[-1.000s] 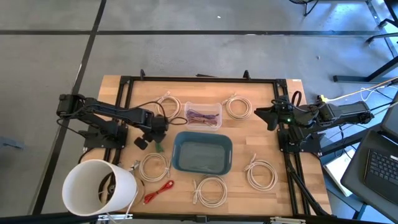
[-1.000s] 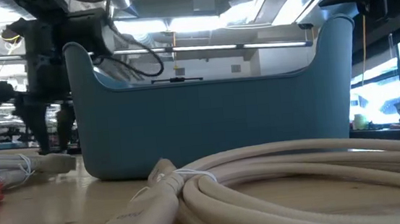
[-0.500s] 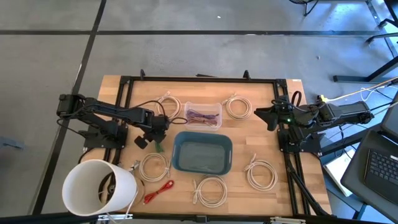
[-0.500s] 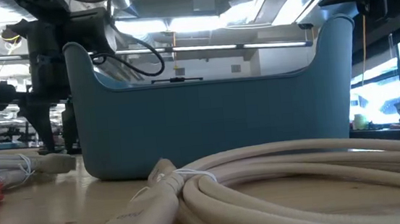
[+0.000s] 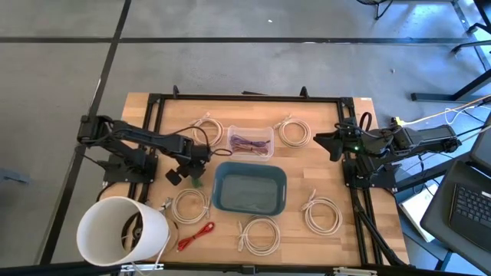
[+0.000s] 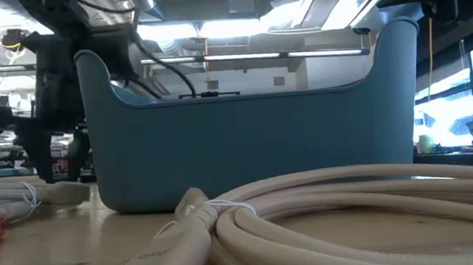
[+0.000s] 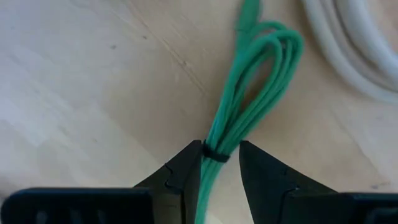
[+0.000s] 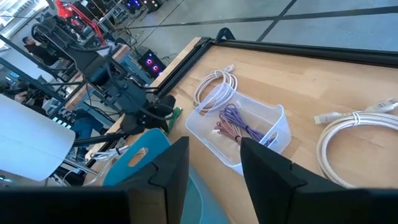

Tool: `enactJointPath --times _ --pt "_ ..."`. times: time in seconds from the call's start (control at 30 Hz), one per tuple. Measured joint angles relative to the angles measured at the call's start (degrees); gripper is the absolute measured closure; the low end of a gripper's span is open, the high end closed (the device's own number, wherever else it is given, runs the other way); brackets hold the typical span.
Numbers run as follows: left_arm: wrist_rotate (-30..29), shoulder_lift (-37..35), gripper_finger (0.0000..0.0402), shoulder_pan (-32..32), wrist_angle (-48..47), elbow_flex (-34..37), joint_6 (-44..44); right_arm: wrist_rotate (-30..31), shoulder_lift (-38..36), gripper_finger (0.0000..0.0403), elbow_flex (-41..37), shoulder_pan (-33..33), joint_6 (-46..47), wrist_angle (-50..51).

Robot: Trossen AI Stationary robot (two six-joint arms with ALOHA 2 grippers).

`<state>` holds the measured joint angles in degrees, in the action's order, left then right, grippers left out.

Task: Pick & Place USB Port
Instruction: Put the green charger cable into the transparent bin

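A green cable bundle (image 7: 252, 87), bound by a black tie, lies on the wooden table just left of the blue bin (image 5: 250, 189); it also shows as a green speck, the cable (image 5: 197, 182). My left gripper (image 5: 195, 165) is right over it, pointing down, its fingers part open around the bundle at the tie (image 7: 216, 155). My right gripper (image 5: 321, 142) waits open at the table's right side, above the wood, touching nothing. My left gripper has the green cable bundle between its two part-open fingers at the black tie (image 7: 216, 155), about midway along the bundle. The fingers come from above, pointing down, and lie across the strands. The looped end (image 7: 273, 43) still lies on the table.
Several white cable coils lie around the bin, one (image 5: 190, 205) close to the green cable. A clear tray with a purple cable (image 5: 251, 142) sits behind the bin. A white bucket (image 5: 123, 230) stands at the near left corner, with a red cable (image 5: 196, 235) beside it.
My left arm has moved down toward the green cable beside the bin, sinking lower in the low view. The cable and the right arm have stayed put.
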<state>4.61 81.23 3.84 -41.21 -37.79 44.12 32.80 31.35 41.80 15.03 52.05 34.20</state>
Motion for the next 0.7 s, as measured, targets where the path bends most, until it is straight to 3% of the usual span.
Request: enactJointPath --times 0.23,0.4,0.6,0.7 --pt "-2.2 4.9 0.0310 -0.1 0.9 -0.5 -0.4 0.0 0.0 0.0256 0.0 0.0 0.0 0.0" --pt "-2.6 4.4 0.0381 -0.1 1.1 -0.3 -5.3 0.0 0.0 0.0256 0.0 0.0 0.0 0.0" --pt "-4.4 1.3 0.0381 -1.4 -1.0 0.0 -14.1 0.0 0.0 0.0256 0.0 0.0 -0.2 0.0" --pt "-6.3 -2.1 0.0383 -2.3 -7.7 -0.5 -17.7 0.0 0.0 0.0256 0.0 0.0 -0.2 -0.1"
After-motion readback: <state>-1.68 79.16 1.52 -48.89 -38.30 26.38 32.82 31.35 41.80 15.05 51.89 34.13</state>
